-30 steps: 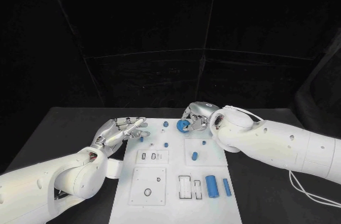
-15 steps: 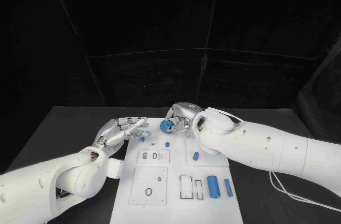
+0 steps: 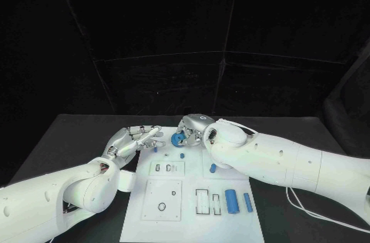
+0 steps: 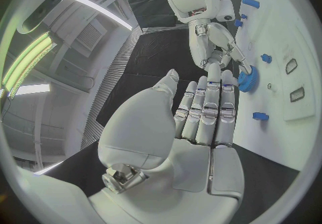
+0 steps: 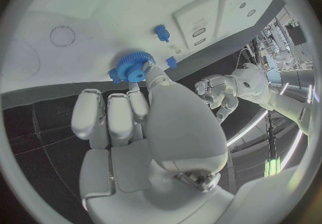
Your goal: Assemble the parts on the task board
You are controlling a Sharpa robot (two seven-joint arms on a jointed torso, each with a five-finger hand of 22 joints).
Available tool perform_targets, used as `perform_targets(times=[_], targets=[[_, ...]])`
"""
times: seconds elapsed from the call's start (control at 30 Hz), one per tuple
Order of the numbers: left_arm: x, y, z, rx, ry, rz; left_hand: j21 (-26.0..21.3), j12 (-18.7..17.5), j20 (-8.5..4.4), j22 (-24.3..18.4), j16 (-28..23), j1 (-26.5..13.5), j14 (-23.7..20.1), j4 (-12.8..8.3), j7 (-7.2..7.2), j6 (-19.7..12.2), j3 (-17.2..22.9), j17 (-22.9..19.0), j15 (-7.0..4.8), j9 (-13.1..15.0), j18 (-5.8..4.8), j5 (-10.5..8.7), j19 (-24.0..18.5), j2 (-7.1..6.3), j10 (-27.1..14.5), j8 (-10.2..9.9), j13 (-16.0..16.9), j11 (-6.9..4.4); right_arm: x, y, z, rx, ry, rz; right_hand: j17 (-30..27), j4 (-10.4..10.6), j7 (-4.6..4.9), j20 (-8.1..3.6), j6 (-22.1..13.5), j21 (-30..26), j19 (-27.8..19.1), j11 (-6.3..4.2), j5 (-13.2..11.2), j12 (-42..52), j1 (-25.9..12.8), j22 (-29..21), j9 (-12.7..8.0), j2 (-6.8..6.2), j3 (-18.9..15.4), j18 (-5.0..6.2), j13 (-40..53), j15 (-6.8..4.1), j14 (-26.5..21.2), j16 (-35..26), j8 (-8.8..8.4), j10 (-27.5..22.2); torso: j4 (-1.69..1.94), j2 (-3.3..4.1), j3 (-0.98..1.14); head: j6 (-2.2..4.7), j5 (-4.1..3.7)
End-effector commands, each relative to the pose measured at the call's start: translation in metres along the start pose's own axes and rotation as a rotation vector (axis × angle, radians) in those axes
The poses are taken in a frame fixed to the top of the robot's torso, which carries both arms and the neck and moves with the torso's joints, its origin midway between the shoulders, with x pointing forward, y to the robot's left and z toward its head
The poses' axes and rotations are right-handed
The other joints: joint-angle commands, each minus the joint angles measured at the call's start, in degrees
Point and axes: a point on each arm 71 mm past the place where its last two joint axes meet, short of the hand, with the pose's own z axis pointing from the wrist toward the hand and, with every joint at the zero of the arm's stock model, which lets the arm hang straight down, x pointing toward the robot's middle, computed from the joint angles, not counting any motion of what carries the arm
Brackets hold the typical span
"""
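Over the last second I carried the blue gear (image 3: 177, 140) leftward along the far end of the task board (image 3: 193, 211), so my right hand (image 3: 194, 128) ended up close to my left hand (image 3: 132, 141). My right hand was clamped on the gear, pinching it at my fingertips just above the white plate. I judged that put the gear near its seat in the far-left part of the board, so lowering it was the likely next step.

My left hand held nothing, its fingers together and nearly straight, hovering by the board's far-left corner; its fingertips (image 4: 216, 76) were just beside the gear.

Room was tight there. The small blue pegs (image 3: 155, 150) stood close under the gear, and my left fingers crowded it from one side. The board's far edge lay just beyond, with bare black counter (image 3: 85, 131) past it. Nearer my body, the blue cylinder (image 3: 230, 201) and blue bar (image 3: 248, 201) lay well apart from this work.
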Motion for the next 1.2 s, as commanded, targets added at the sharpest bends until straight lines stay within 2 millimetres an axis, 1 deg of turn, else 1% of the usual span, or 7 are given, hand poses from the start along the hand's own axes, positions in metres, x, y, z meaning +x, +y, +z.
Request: perform_targets(times=[0.03,0.33,0.5,0.73,0.8,0.93,1.2], targets=[[0.002,-0.001,0.001,0.007,0.016,-0.004,-0.3,-0.26,-0.04,-0.07,-0.38,0.51,-0.34,-0.44,0.29,-0.2,-0.03,0.08,0.2,-0.07,0.81,0.16,0.3,0.11,-0.25,-0.3,-0.1,0.3,0.001,0.001,0.001,-0.001,0.011,-0.025,-0.17,-0.02,-0.27,0.16,2.53,0.21,0.26,0.13,-0.33,-0.69,-0.54,0.12,0.03,-0.09,0.5,-1.03,-0.44,0.1,1.45,-0.03,-0.51,-0.56,-0.14,-0.05,0.01,-0.04,0.05],[0.002,-0.001,0.001,0.006,0.016,-0.004,-0.35,-0.34,-0.02,-0.12,-0.44,0.52,-0.4,-0.55,0.3,-0.24,-0.02,0.15,0.22,-0.08,0.81,0.15,0.29,0.14,-0.29,-0.36,-0.1,0.31,0.002,0.003,0.002,-0.006,0.021,-0.027,-1.39,1.61,0.84,0.9,-1.92,0.1,-0.02,1.22,-1.89,-4.48,-5.31,-0.08,-0.18,-3.39,-1.81,-1.0,-3.65,0.98,1.19,-0.62,-3.82,-2.52,-0.07,-0.12,0.03,-0.14,0.02],[0.002,-0.001,0.001,0.005,0.016,-0.004,-0.35,-0.34,-0.02,-0.12,-0.44,0.52,-0.4,-0.55,0.3,-0.24,-0.02,0.15,0.22,-0.08,0.81,0.15,0.29,0.14,-0.29,-0.36,-0.1,0.31,0.003,0.002,0.002,0.0,0.022,-0.028,-2.3,3.39,1.64,1.57,-4.65,0.02,-0.2,1.96,-2.11,-6.86,-7.45,-0.2,-0.05,-3.85,-4.2,-0.96,-5.67,1.62,1.0,-1.04,-4.91,-4.0,-0.09,-0.15,0.01,-0.13,0.04],[0.002,-0.001,0.001,0.005,0.016,-0.005,-0.35,-0.34,-0.02,-0.12,-0.44,0.52,-0.4,-0.55,0.3,-0.24,-0.02,0.15,0.22,-0.08,0.81,0.15,0.29,0.14,-0.29,-0.36,-0.1,0.31,0.005,0.001,0.003,0.007,0.051,-0.025,-2.49,6.93,1.74,1.9,-4.45,0.05,-0.22,2.18,1.39,-6.77,-11.93,-0.13,0.25,-2.03,-6.93,-0.93,-5.52,1.85,0.99,-1.0,-4.49,-3.96,-0.13,-0.17,0.06,-0.22,0.09],[0.002,-0.001,0.0,0.004,0.016,-0.004,-0.35,-0.34,-0.02,-0.12,-0.44,0.52,-0.4,-0.55,0.3,-0.24,-0.02,0.15,0.22,-0.08,0.81,0.15,0.29,0.14,-0.29,-0.36,-0.1,0.31,0.005,0.001,0.003,0.01,0.059,-0.024,-2.49,6.97,1.7,1.89,-4.2,0.06,-0.22,2.13,4.02,-6.44,-13.51,-0.12,0.28,-1.27,-8.06,-0.92,-5.18,1.82,0.99,-0.94,-4.46,-3.8,-0.12,-0.18,0.05,-0.25,0.11],[0.001,-0.001,0.0,0.004,0.015,-0.004,-0.37,-0.37,-0.02,-0.13,-0.46,0.5,-0.43,-0.57,0.31,-0.27,-0.03,0.18,0.23,-0.08,0.81,0.14,0.29,0.15,-0.31,-0.39,-0.1,0.33,0.003,-0.001,0.001,0.01,0.034,-0.013,-2.39,6.89,1.6,1.86,-3.76,0.12,-0.14,2.05,5.28,-5.94,-13.81,0.02,0.35,-0.62,-8.87,-0.94,-4.68,1.78,1.02,-0.83,-4.33,-3.55,-0.12,-0.22,0.07,-0.29,0.18],[-0.001,-0.002,-0.001,0.004,0.011,-0.002,-0.37,-0.37,-0.02,-0.13,-0.46,0.5,-0.43,-0.57,0.31,-0.27,-0.03,0.18,0.23,-0.08,0.81,0.14,0.29,0.15,-0.31,-0.39,-0.1,0.33,-0.017,-0.022,-0.021,-0.052,-0.143,0.107,-2.32,4.43,1.27,1.59,-2.94,0.26,0.03,1.69,6.81,-4.22,-8.93,0.28,0.35,-0.22,-9.3,-0.99,-2.88,1.48,1.06,-0.6,-4.29,-2.64,-0.48,-0.4,0.16,-0.07,0.3]])
